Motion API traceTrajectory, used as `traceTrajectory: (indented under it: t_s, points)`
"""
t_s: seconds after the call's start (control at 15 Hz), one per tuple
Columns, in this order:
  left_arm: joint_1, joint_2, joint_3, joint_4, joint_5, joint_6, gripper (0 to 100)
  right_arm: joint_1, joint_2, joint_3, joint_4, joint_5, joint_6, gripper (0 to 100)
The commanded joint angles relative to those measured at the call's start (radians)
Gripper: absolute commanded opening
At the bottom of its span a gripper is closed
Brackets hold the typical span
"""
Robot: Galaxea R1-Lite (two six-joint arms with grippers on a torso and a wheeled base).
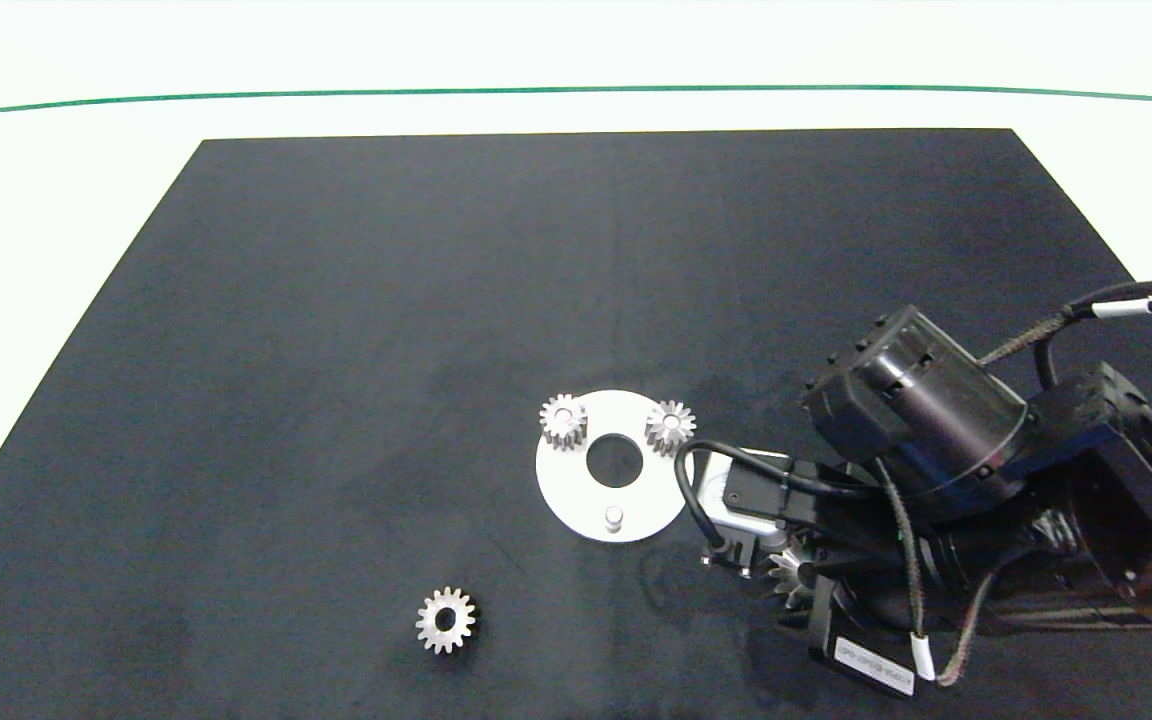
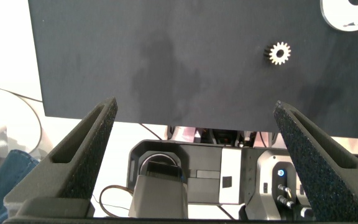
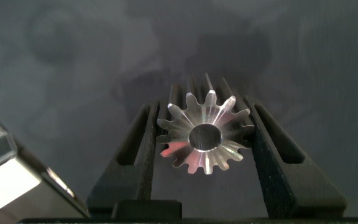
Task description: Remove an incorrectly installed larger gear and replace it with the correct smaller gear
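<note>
Teeth of the shiny silver star-toothed larger gear (image 3: 205,137) are clamped between the right hand's (image 3: 205,146) dark fingers above the black mat; from overhead it is mostly hidden by the wrist. A small silver short-toothed gear (image 1: 445,620) lies loose nearby. The left hand (image 2: 194,134) is spread wide beyond the counter's edge, empty.

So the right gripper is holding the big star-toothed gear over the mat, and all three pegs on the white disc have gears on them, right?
Not quite. The right gripper does hold the larger gear over the mat, but the head view shows the white disc with gears on only two pegs; its third peg is bare.
</note>
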State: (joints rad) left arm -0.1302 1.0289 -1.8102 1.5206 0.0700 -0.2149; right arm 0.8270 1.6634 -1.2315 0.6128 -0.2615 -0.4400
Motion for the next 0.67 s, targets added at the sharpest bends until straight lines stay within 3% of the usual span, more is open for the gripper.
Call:
traceTrajectory:
  t_s: [0.07, 0.27, 0.67]
  points:
    - [0.000, -0.009, 0.000, 0.010, 0.001, -0.001, 100, -0.082, -0.079, 0.188, -0.122, 0.008, 0.003, 0]
    - [-0.002, -0.012, 0.000, 0.009, 0.001, -0.001, 100, -0.101, -0.071, 0.268, -0.212, 0.044, 0.003, 0]
    - [-0.002, -0.012, 0.002, 0.010, 0.001, 0.000, 100, -0.112, -0.048, 0.320, -0.275, 0.057, 0.003, 0]
